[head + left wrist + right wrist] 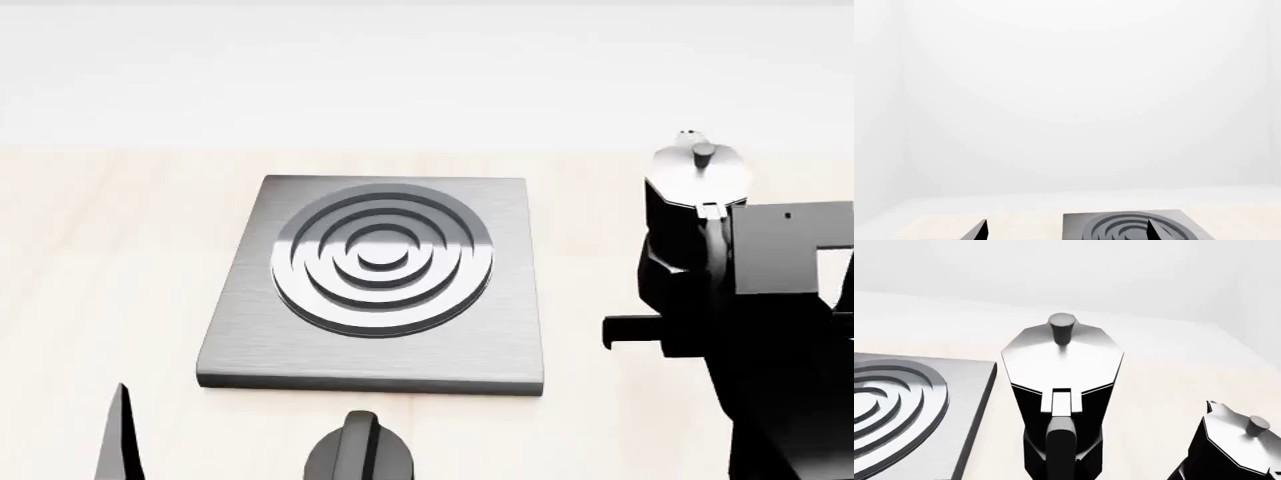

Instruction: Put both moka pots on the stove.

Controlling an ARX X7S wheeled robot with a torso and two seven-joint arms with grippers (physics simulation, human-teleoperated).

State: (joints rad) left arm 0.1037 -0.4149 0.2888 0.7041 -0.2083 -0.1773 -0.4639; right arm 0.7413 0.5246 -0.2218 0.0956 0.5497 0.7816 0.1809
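The stove (380,280), a brushed-grey plate with raised rings, lies in the middle of the light wooden table. To its right stands one black moka pot (691,190) with a silvery lid. In the right wrist view this moka pot (1062,370) fills the centre, its handle toward the camera. My right gripper (707,300) is at that handle and its fingers are lost in the black, apparently shut on it. The other moka pot (1234,445) stands just beside the first, hidden behind the arm in the head view. My left gripper (1066,231) hovers open near the stove (1134,227), holding nothing.
A squat black knob (358,450) sits just in front of the stove's near edge. The right arm (787,380) covers the table's right side. A white wall rises behind the table.
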